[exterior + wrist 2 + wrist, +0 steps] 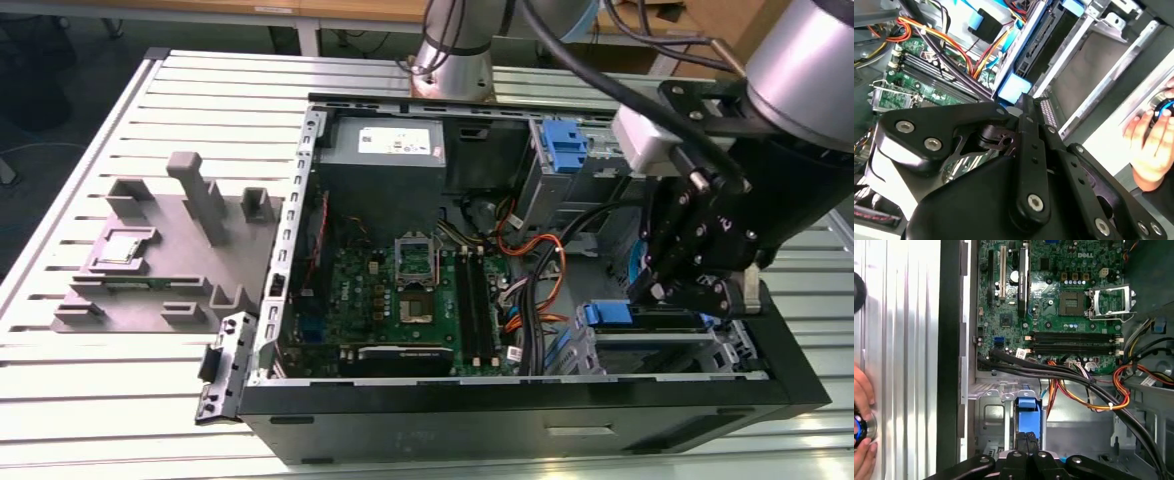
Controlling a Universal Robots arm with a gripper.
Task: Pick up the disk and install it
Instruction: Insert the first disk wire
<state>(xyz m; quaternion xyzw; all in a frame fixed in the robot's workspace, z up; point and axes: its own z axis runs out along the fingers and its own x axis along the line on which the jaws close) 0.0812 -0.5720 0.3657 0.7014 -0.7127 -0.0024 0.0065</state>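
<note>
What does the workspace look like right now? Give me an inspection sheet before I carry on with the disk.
Surface: slatted metal table, carrying the open computer case.
Job's things: disk on edge in the drive cage at the case's corner, blue carrier end showing; how deep it sits, cannot tell.
Clutter: grey fixture block on the table beside the case.
Grippers: gripper right at the disk's blue end.
Cables: orange and black cables run alongside the cage, not across the blue end.
Surroundings: a person's hand on the table by the case, on a round blue-and-silver object.
</note>
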